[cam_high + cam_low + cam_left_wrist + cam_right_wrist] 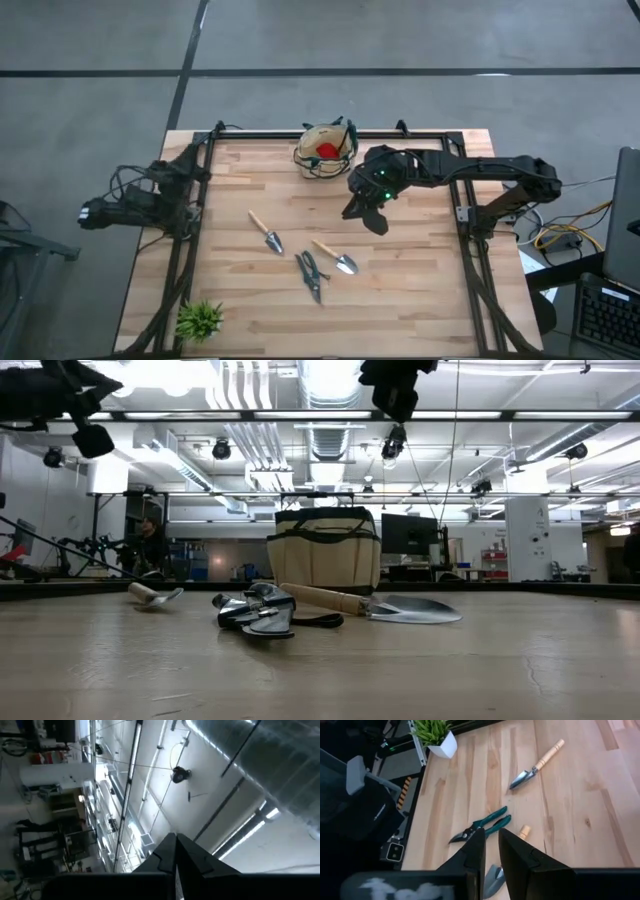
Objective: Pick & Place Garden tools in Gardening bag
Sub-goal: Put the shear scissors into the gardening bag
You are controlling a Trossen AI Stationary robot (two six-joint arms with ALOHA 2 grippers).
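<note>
The tan gardening bag (325, 150) stands at the table's far edge with a red item (327, 152) inside it. Two trowels with wooden handles (266, 233) (335, 255) and one pair of teal-handled pruning shears (311, 273) lie flat on the table. My right gripper (366, 215) hangs above the table, between the bag and the trowels. It is narrowly open and empty. Its wrist view (491, 832) shows the shears (482, 825) and a trowel (535, 766) below. My left gripper (176, 840) is shut and empty, raised over the table's left rail (95, 213).
A small green plant in a white pot (200, 318) stands at the near left corner. Black frame rails (190, 250) run along the table's left, right and far sides. Bare wood lies to the right of the tools (420, 280).
</note>
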